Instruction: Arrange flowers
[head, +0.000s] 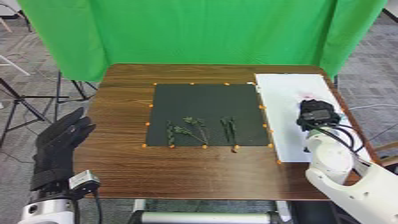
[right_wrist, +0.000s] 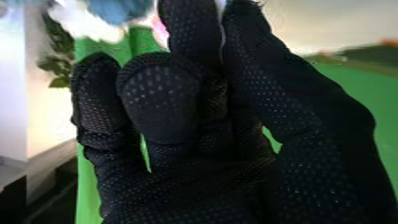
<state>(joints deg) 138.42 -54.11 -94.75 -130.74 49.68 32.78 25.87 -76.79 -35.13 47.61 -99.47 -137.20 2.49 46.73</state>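
In the head view, my right hand (head: 317, 112) is over the white board (head: 289, 132), beside a small pinkish-white flower (head: 307, 95). In the right wrist view, my right hand (right_wrist: 191, 150) has loosely bent fingers; its thumb stands close to one finger, a pale sliver between them. Past the fingertips are a blue flower (right_wrist: 120, 10), a white flower (right_wrist: 93, 25), a pink bit (right_wrist: 160, 31) and green leaves (right_wrist: 55, 65). My left hand (head: 62, 142) is nearly closed off the table's left side. Several green sprigs (head: 197, 129) lie on the dark mat (head: 204, 102).
Orange markers (head: 205, 146) line the edges of the dark mat. The brown table (head: 191, 175) spans the middle, with a green curtain (head: 209, 35) behind its far edge. At the left, a black stand (head: 31, 107) is on the floor.
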